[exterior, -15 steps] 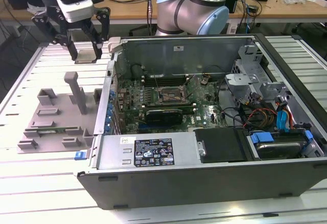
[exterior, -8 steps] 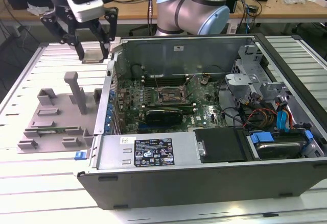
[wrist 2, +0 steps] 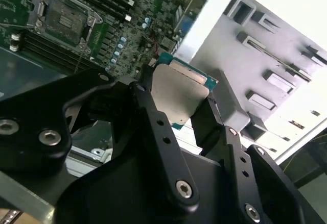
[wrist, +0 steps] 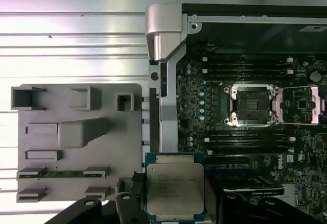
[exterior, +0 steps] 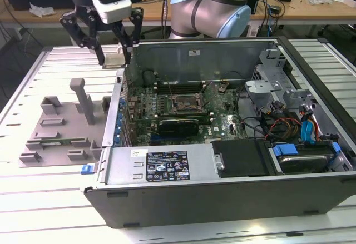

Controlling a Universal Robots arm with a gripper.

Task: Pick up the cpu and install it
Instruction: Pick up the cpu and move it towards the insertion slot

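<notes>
CPU held in the fingers above the case's edge, socket not yet reached.

The fingers (wrist 2: 153, 117) are closed on two opposite edges of the cpu (wrist: 174, 188), silvery top towards the wrist. In the exterior view the chip hangs clear over the side wall of the computer case (exterior: 233, 52), between the grey fixture plate (exterior: 61, 123) on the tabletop (exterior: 33, 205) and the motherboard. The CPU socket (exterior: 186, 104) lies well apart from it, towards the exterior view's right and lower, inside the case; its load frame appears swung open. The chip is slightly oblong, with its long axis along the finger pads. Its underside, the corner markings and the exact contact at the finger pads cannot be made out.
</notes>
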